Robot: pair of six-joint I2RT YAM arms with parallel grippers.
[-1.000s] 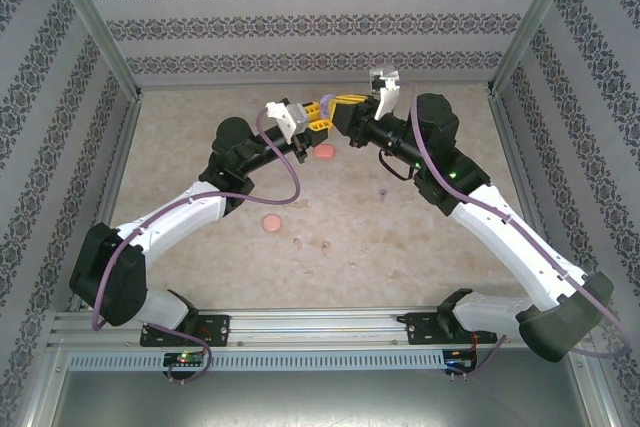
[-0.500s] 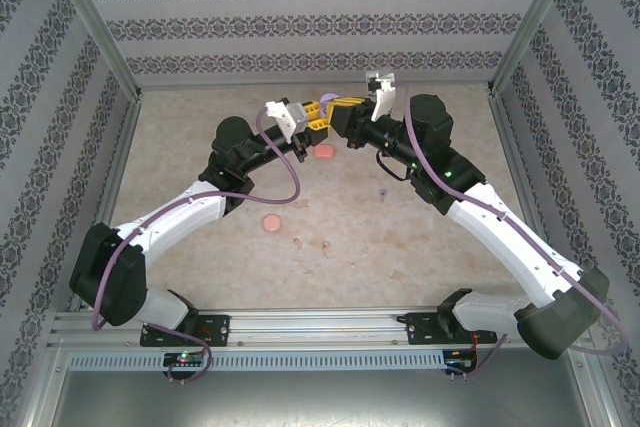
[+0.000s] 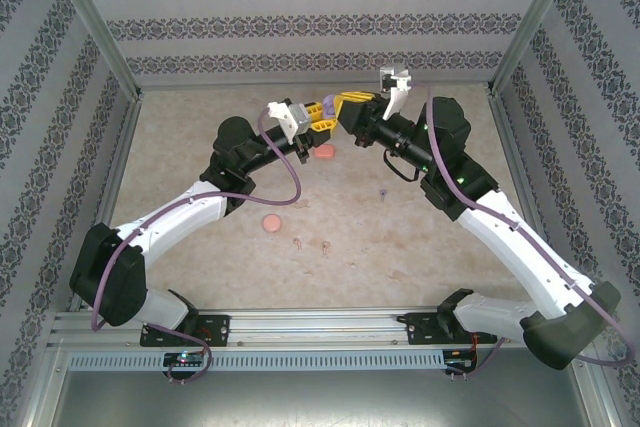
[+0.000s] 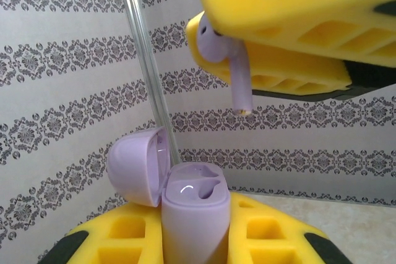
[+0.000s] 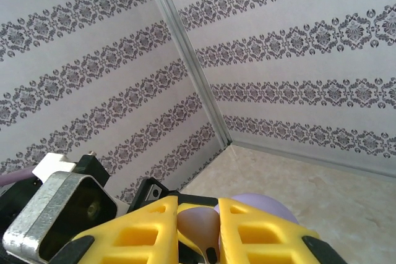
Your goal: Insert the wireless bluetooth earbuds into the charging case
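Up off the table (image 3: 200, 162), near the back wall — left gripper (image 4: 195, 230) pinches the purple charging case (image 4: 192, 205) upright, lid hinged open. Right gripper (image 5: 199, 207) pinches a purple earbud (image 4: 238, 72) just above the case's open top, stem pointing down, not touching. Down on the table — another purple earbud (image 3: 383, 192), a pale earbud (image 3: 297, 242) beside a second pale earbud (image 3: 326, 245).

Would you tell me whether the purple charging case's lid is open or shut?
Open: the lid is hinged back beside the purple charging case, exposing its wells; the purple earbud hangs above, outside.
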